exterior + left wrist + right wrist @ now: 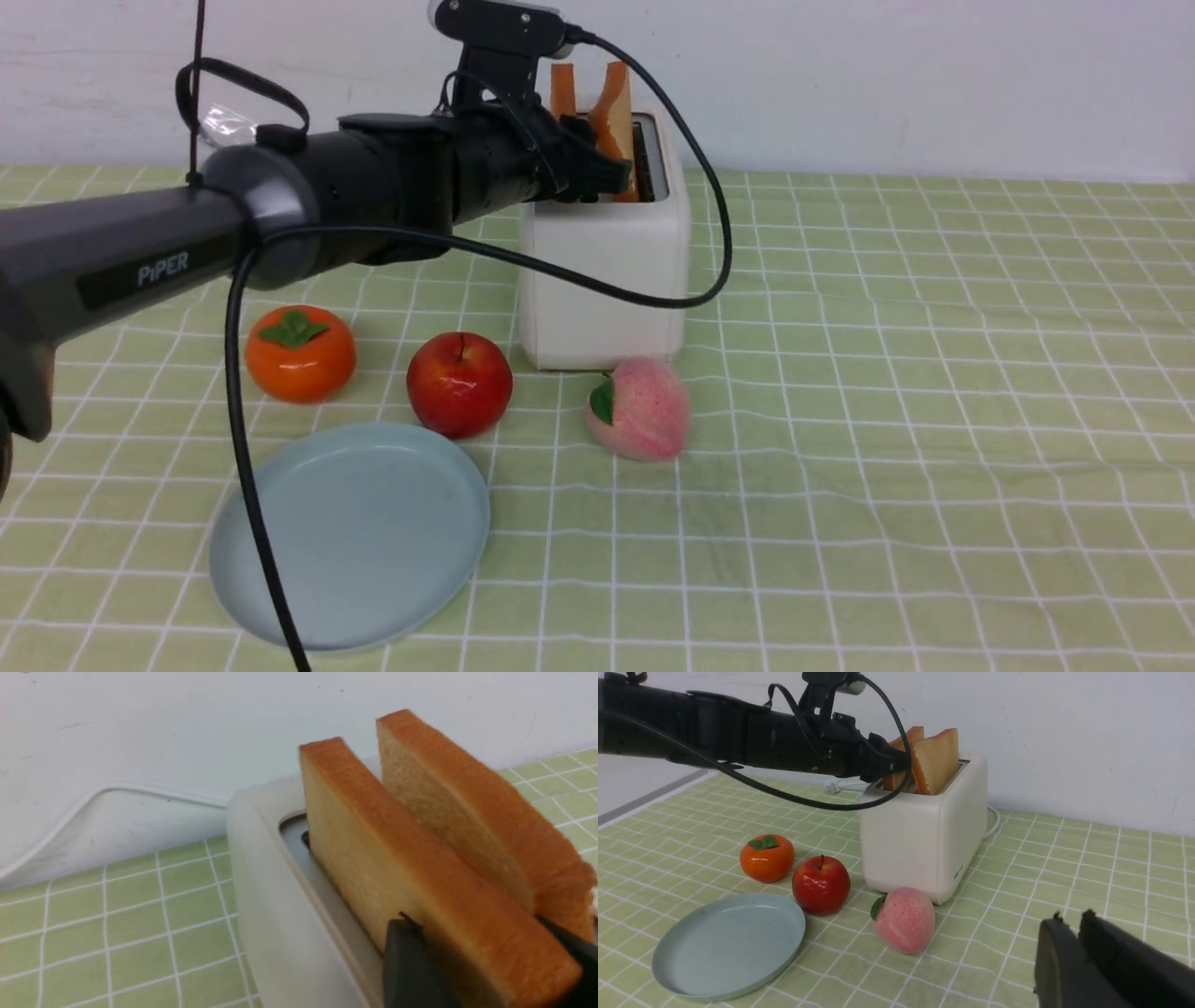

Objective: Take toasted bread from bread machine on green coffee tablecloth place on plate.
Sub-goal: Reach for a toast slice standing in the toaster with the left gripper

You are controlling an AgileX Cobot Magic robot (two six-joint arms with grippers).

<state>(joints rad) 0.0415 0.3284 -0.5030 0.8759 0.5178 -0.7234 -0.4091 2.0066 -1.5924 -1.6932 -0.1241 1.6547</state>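
Note:
The white bread machine (607, 280) stands at the back of the green coffee tablecloth (934, 420) with two slices of toasted bread (611, 103) sticking up from its slots. My left gripper (611, 177) reaches over its top from the left. In the left wrist view its fingers (406, 961) straddle the nearer slice (397, 858), and the other slice (444, 788) stands behind. The pale blue plate (350, 532) lies bare at the front left. My right gripper (1071, 917) hovers high over the cloth to the right, shut on nothing.
An orange persimmon (299, 355), a red apple (459, 383) and a pink peach (639, 406) sit between the toaster and the plate. The toaster's white cord (93, 798) runs along the back wall. The left arm's black cable (243, 448) hangs across the plate.

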